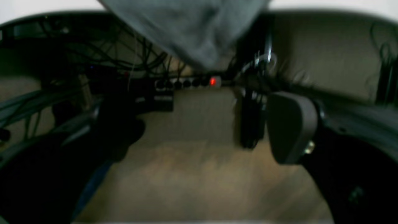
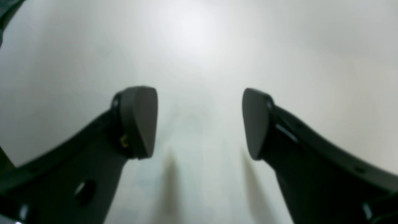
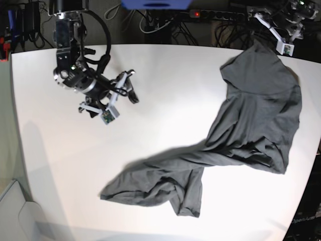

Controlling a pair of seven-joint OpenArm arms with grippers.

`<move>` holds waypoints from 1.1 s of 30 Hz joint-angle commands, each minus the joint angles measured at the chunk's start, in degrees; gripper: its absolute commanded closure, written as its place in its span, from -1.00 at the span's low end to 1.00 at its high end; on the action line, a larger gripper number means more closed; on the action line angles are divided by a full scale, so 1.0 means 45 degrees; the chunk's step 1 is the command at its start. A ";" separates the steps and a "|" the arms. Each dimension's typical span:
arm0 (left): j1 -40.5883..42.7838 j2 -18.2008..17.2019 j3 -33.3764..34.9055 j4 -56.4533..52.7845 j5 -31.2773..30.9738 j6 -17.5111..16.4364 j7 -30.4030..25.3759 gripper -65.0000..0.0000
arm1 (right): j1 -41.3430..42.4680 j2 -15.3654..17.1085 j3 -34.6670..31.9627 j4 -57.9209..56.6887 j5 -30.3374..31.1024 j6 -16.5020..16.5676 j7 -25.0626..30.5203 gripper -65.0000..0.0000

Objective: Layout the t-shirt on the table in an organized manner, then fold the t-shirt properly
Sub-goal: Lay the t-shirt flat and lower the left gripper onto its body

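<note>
Limp grey t-shirt (image 3: 251,130), half laid out and badly bunched.

It sprawls over the counter (image 3: 60,175), from the back edge by the left tool (image 3: 286,37) to a crumpled heap near the front. Soft, light, sure to sag: best pinched at a hem corner or shoulder. Right tool (image 2: 199,123) hangs apart, empty; the left's second finger is hidden, so cannot tell.

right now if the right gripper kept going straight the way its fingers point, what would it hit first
Most likely the bare table. The right gripper is open with nothing between its pads, and only white tabletop lies ahead; the t-shirt lies off to the side. Depth is unclear.
</note>
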 commanded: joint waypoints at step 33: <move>-0.9352 -0.1699 0.0346 -0.5868 0.1565 0.0021 -0.0052 0.48 | -0.0866 -0.0411 0.0087 0.0229 0.0159 0.0089 0.0273 -0.33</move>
